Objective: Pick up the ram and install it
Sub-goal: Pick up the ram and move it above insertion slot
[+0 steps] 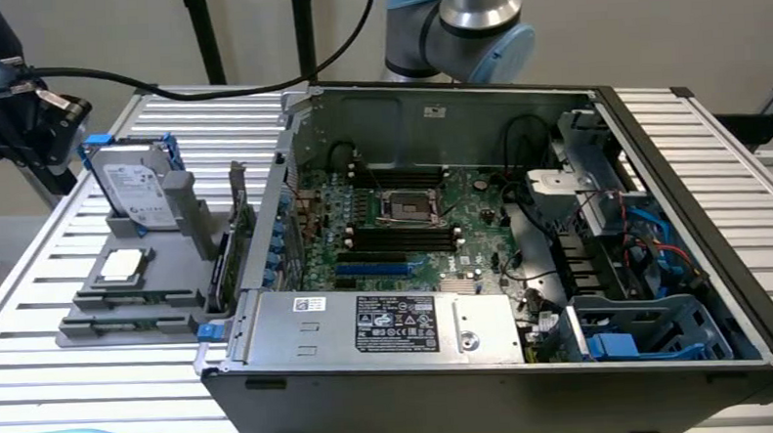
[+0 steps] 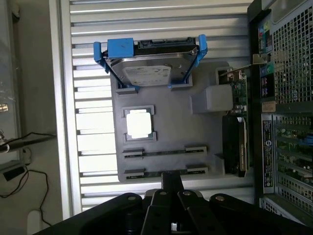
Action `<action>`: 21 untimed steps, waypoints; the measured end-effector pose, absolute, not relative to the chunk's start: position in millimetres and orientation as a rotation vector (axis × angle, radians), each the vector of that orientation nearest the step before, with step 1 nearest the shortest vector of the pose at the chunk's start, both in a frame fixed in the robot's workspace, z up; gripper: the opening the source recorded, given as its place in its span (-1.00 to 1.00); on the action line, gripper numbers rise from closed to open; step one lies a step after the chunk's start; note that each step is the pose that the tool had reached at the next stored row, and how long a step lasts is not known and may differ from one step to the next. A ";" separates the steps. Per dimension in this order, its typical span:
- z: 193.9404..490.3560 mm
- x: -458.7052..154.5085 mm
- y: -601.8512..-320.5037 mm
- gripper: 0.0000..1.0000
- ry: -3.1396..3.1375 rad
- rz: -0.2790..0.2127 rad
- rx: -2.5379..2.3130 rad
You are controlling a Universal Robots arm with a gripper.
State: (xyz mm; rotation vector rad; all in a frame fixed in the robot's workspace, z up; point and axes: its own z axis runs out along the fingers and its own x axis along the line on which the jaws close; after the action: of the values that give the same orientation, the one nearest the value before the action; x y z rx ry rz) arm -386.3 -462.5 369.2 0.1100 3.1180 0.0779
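On the slatted table [image 1: 696, 144], the tray [image 1: 72, 333] sits at nine o'clock of the case [image 1: 498, 378] in the exterior view. The gripper [image 2: 171, 177] hangs above the tray by the ram [image 2: 164, 152], fingers [image 2: 171, 183] closed, empty.

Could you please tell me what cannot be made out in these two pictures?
- Exterior view: the ram sits on edge in the grey tray; its chips are too small to tell.
- Wrist view: the gripper covers the middle of the tray slot nearest it.
- Wrist view: the hard drive label is too small to read.

HDD [image 1: 137, 180] upright, blue caddy [image 2: 120, 48], grey tray [image 2: 171, 132] – CPU [image 2: 139, 122] beside – PC case [image 1: 408, 397] open.
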 end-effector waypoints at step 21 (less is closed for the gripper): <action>365.3 -386.2 -462.5 -0.79 3.096 0.083 -0.454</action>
State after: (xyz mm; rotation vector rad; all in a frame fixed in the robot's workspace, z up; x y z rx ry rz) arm -386.2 -462.5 365.3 -0.4541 3.0961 0.0826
